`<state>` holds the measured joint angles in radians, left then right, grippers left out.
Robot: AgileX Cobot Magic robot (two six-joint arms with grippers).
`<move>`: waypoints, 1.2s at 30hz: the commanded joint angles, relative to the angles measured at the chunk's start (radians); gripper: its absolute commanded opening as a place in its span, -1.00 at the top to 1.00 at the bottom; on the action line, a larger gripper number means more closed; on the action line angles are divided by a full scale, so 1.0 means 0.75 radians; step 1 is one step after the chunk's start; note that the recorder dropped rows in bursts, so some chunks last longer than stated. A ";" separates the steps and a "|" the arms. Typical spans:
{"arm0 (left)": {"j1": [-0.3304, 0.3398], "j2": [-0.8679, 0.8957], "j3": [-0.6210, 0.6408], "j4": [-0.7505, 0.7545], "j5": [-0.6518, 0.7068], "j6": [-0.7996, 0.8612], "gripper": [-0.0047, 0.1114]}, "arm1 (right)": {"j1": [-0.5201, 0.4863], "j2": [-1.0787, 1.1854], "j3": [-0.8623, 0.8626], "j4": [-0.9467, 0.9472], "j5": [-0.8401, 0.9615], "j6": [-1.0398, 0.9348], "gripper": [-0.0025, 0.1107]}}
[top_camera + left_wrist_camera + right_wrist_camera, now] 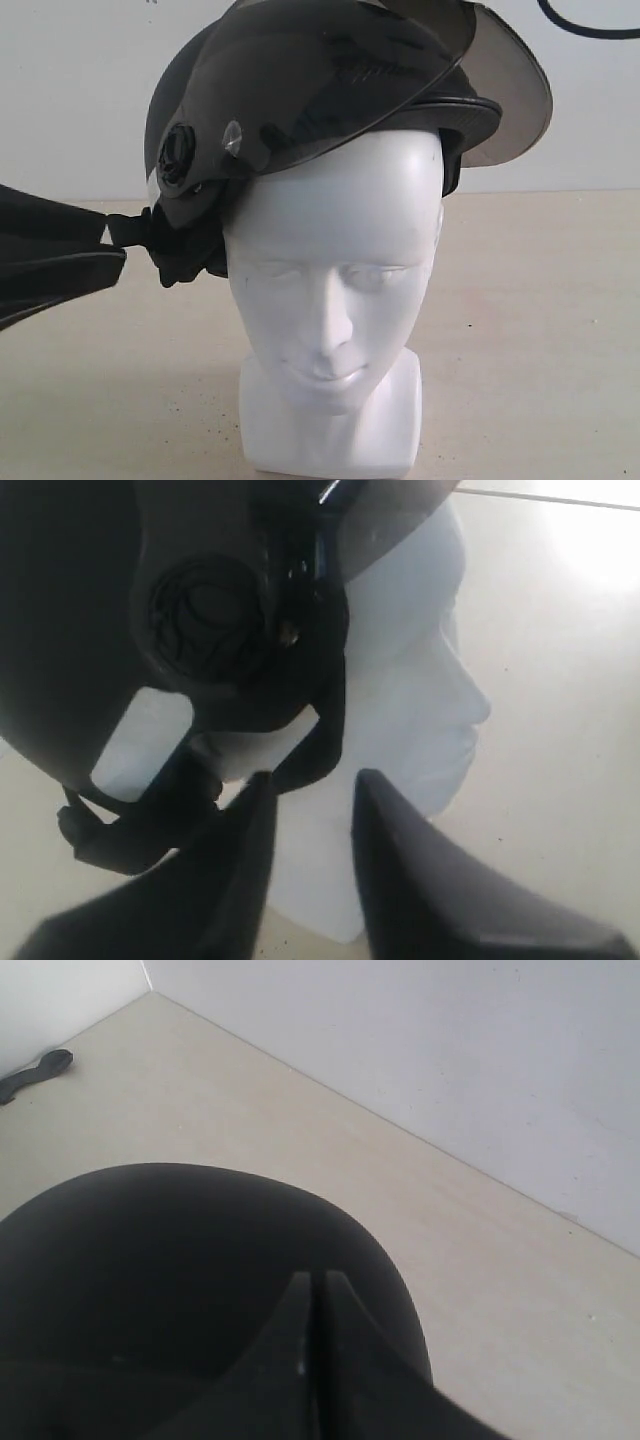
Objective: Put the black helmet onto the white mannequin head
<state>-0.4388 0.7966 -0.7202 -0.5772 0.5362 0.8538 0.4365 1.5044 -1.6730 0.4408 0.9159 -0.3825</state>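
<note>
The black helmet sits on top of the white mannequin head, tilted back a little, with its smoky visor flipped up. Its black strap hangs bunched at the head's side. My left gripper is beside that strap. In the left wrist view the left gripper is open with nothing between its fingers; the strap lies against the outside of one finger, and the mannequin head is behind. My right gripper is shut and empty, just over the helmet's dome.
The head stands on a beige table in front of a white wall. A black cable runs at the top right of the exterior view. A small dark object lies near the table's far corner.
</note>
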 commanded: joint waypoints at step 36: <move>-0.003 0.228 0.002 -0.193 -0.067 0.384 -0.14 | 0.019 0.016 0.035 0.037 0.252 -0.012 0.96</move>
<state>-0.4388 0.9519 -0.7202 -0.7073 0.5066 1.1288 0.4365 1.5044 -1.6730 0.4427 0.9159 -0.3843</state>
